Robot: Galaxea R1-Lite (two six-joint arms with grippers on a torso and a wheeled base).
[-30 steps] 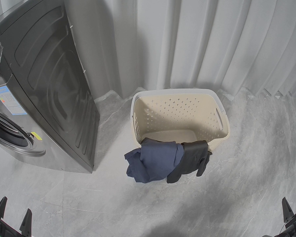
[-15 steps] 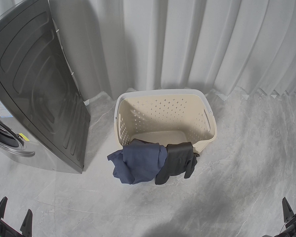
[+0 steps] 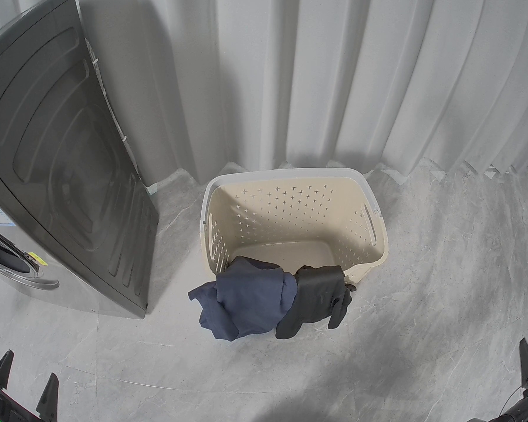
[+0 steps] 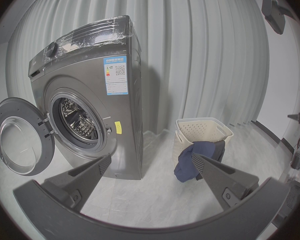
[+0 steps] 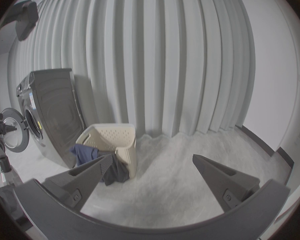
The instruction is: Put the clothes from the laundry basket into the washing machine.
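A cream laundry basket stands on the floor before the curtain. A blue garment and a dark grey garment hang over its near rim; the inside looks bare. The grey washing machine is to the basket's left, its round door swung open and the drum exposed. My left gripper is open and holds nothing, low and well short of the basket, also at the bottom left. My right gripper is open too, far right of the basket, one finger at the corner.
White pleated curtains close off the back. Grey marble-look floor lies open between me and the basket. The washer's side panel stands close to the basket's left wall, with a narrow gap.
The whole head picture has shifted, so the camera has moved: washer and basket sit further left in it. The clothes hang as before. The right gripper shows higher and nearer the frame's edge.
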